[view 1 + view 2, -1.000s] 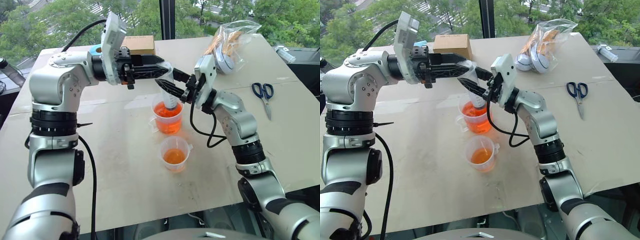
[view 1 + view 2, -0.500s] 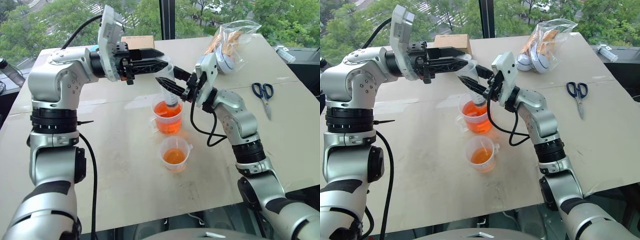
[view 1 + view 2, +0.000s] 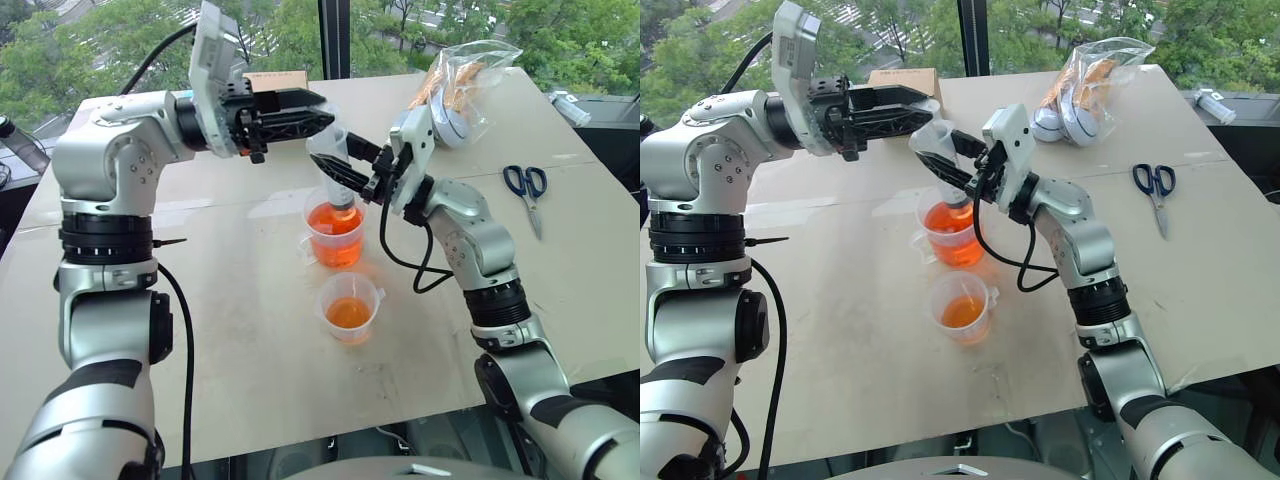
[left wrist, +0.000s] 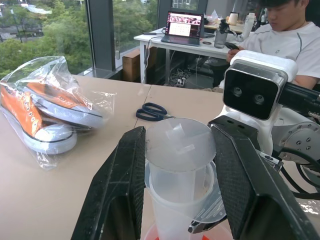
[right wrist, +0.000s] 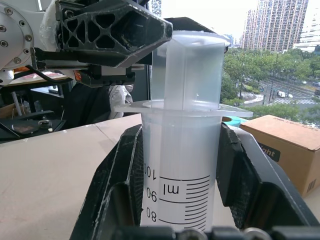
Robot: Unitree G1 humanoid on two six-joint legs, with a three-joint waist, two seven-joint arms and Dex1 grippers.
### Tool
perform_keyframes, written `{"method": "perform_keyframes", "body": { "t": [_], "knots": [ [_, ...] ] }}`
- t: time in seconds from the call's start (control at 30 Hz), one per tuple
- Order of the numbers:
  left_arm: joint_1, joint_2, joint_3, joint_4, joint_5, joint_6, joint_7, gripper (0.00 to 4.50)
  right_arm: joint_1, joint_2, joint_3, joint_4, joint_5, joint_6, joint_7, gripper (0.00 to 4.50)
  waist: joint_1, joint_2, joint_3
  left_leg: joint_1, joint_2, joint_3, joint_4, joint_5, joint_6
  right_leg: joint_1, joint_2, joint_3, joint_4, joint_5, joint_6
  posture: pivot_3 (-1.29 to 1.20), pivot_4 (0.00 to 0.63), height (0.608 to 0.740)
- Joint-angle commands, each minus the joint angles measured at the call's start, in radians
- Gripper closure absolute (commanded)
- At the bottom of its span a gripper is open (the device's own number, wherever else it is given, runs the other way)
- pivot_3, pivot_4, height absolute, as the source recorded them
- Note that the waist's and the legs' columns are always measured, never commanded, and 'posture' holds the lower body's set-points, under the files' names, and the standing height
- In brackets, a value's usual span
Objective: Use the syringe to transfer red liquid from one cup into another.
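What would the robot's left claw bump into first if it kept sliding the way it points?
The left gripper is already shut on the syringe plunger. Straight beyond that, it would likely meet the right arm's wrist camera, though depth is hard to judge.

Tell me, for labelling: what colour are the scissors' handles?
Blue, clearest in the left eye view: scissors.

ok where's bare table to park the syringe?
Free: the table left of the cups, and the stretch between the right arm and the scissors. Crowded: mid-table, where both grippers hold the syringe over the far cup, near cup just in front.
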Motion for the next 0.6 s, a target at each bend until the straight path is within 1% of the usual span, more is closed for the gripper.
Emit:
{"method": "perform_keyframes", "body": {
  "t": [0.03,0.1,0.17,0.2,0.3,0.33,0.6],
  "knots": [
    [-0.061,0.017,0.071,-0.004,-0.004,-0.032,0.049,3.09,-0.007,0.026,0.066,-0.033,0.002,-0.001,0.037,2.9,0.0,0.0,0.0,0.0,0.0,0.0,0.0,0.0,0.0,0.0,0.0,0.0,0.0,0.0,0.0,0.0,0.15,0.74],
    [-0.058,0.018,0.072,-0.007,-0.006,-0.028,0.047,3.09,-0.008,0.026,0.065,-0.034,0.002,-0.001,0.037,2.9,0.0,0.0,0.0,0.0,0.0,0.0,0.0,0.0,0.0,0.0,0.0,0.0,0.0,0.0,0.0,0.0,0.15,0.74],
    [-0.055,0.019,0.07,-0.007,0.001,-0.032,0.057,2.03,-0.009,0.026,0.064,-0.032,0.002,-0.002,0.037,2.9,0.0,0.0,0.0,0.0,0.0,0.0,0.0,0.0,0.0,0.0,0.0,0.0,0.0,0.0,0.0,0.0,0.15,0.74],
    [-0.054,0.019,0.07,-0.006,0.001,-0.033,0.058,1.74,-0.01,0.026,0.064,-0.031,0.001,-0.002,0.037,2.9,-0.001,0.0,0.0,0.0,0.0,0.0,0.0,0.0,0.0,0.0,0.0,0.0,0.0,0.0,0.0,0.0,0.15,0.74],
    [-0.056,0.015,0.073,0.0,0.005,-0.043,0.077,0.32,-0.011,0.024,0.065,-0.033,0.003,-0.001,0.036,2.9,-0.002,0.0,0.0,0.0,0.0,0.0,0.0,0.0,0.0,0.0,0.0,0.0,0.0,0.0,0.0,0.0,0.15,0.74],
    [-0.057,0.013,0.073,0.002,0.009,-0.048,0.085,0.05,-0.011,0.023,0.066,-0.033,0.003,-0.001,0.035,2.9,-0.002,0.0,0.0,0.0,0.0,0.0,0.0,0.0,0.0,0.0,0.0,0.0,0.0,0.0,0.0,0.0,0.15,0.74],
    [-0.055,0.007,0.091,-0.007,-0.003,-0.054,0.104,0.05,-0.015,0.022,0.063,-0.032,0.004,-0.002,0.036,2.9,0.002,0.0,0.0,0.0,0.0,-0.001,0.001,0.0,0.0,0.001,0.0,-0.001,0.0,0.0,0.0,0.0,0.15,0.74]
  ]
}}
